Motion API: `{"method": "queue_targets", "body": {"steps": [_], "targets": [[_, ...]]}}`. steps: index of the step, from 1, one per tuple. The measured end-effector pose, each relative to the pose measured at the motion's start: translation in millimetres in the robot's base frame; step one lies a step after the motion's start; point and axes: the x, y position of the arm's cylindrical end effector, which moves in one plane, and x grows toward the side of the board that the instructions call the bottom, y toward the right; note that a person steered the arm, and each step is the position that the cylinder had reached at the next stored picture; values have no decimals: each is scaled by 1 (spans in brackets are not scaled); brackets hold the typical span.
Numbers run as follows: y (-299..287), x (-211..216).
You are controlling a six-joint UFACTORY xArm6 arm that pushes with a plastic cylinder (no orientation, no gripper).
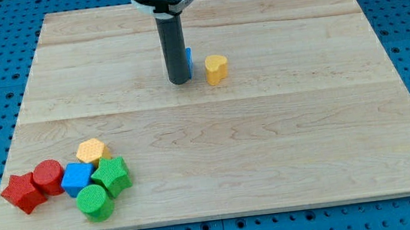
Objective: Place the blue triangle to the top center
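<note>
My tip [180,80], a bare dark rod gripping nothing, hides most of the blue triangle block [188,56], yellow heart-shaped block [216,68] just right.

Straight dark grey cylindrical rod, flat-ended my tip [180,81], wider black collar with pale ring above

Bright, even overhead light fills the view, and focus is sharp throughout. Soft, short shadows sit under the blocks; the table [270,146] shows no strong glare.
</note>
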Motion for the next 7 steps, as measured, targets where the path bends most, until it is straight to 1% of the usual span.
{"method": "queue_targets", "body": {"steps": [1,2,3,4,5,7], "targets": [[0,-34],[0,-52],[2,-52],[24,-52],[25,-54],[25,-77]]}}
